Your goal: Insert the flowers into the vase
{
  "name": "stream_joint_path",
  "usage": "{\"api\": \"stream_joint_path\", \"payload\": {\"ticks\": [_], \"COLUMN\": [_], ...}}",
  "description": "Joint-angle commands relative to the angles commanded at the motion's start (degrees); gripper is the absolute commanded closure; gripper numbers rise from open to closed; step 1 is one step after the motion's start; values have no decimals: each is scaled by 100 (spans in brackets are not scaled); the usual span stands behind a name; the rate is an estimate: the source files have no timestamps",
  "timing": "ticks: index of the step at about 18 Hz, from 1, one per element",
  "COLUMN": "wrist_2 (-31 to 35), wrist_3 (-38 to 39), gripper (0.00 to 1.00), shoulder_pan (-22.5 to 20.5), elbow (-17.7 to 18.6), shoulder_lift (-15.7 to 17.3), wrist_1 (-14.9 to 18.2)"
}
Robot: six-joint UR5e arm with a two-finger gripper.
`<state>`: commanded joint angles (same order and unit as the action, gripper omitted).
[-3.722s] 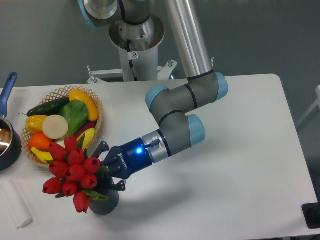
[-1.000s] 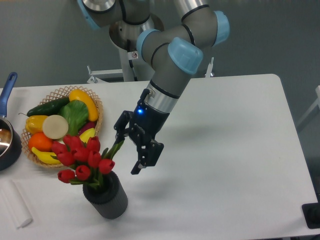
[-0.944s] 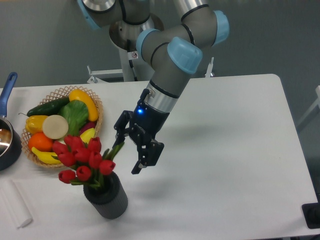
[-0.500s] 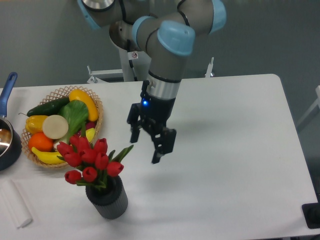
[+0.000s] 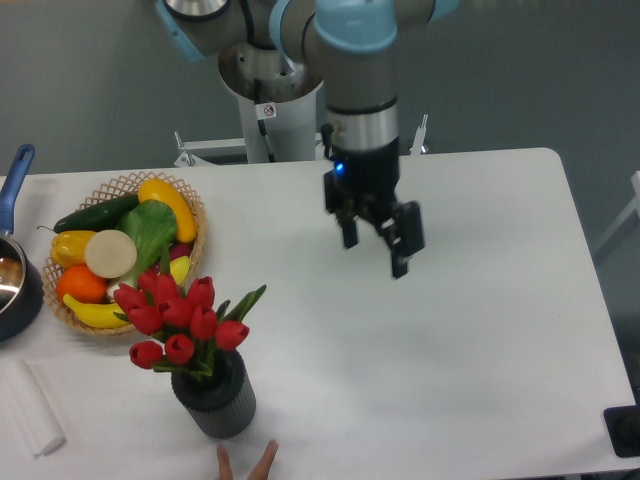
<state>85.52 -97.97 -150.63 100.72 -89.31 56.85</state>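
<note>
White worktop point(image 5: 480, 330): flowers point(image 5: 183, 320) stand in the vase point(image 5: 214, 394) near the front edge; gripper point(image 5: 375, 245) hangs well apart, jaws spread, empty

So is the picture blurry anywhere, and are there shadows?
In the camera view, the flowers and vase look sharp, but the moving gripper is blurred; the light is soft and even, with only faint shadows on the white table and no strong glare.
</note>
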Motion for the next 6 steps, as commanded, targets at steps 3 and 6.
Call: {"api": "stream_joint_path", "payload": {"ticks": [3,6], "wrist_2": [-70,-263], "wrist_3": [-214,-205], "gripper": [0,0], "shoulder_pan": [-229,-256], "elbow": [9,44], "shoulder_lift": [212,238], "wrist_1": [361,406]}}
